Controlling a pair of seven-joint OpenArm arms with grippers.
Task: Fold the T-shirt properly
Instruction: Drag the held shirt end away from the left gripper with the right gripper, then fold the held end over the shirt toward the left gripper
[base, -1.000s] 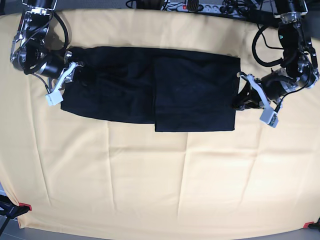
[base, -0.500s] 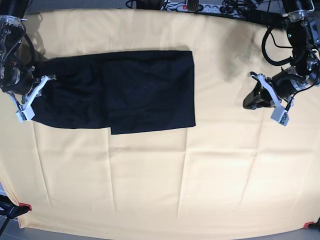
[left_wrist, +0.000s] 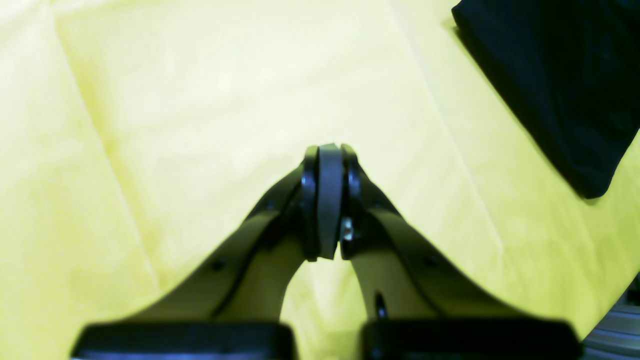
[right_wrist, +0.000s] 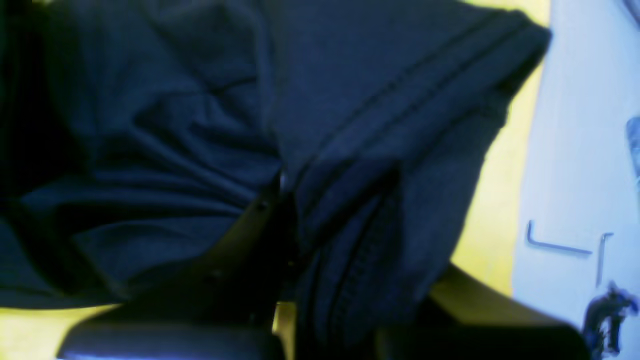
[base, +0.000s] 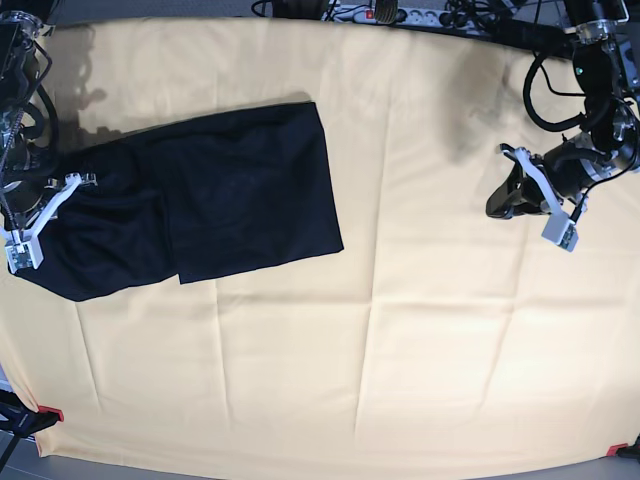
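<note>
While lying partly folded toward the tabletop's (base: 420, 330) left side in the base view, plain black short-sleeved cotton T-shirt (base: 240, 190): soft, limp, light, likely to sag and wrinkle where unsupported. Bunched and creased at its outer end, pinched there in the right pincer (right_wrist: 287, 200), jaws nearly closed on a fold of fabric. Left pincer (left_wrist: 327, 200) well apart over bare yellow cloth, jaws pressed together, empty. Best taken at hems or corners, probably both ends together, to keep layers flat.
</note>
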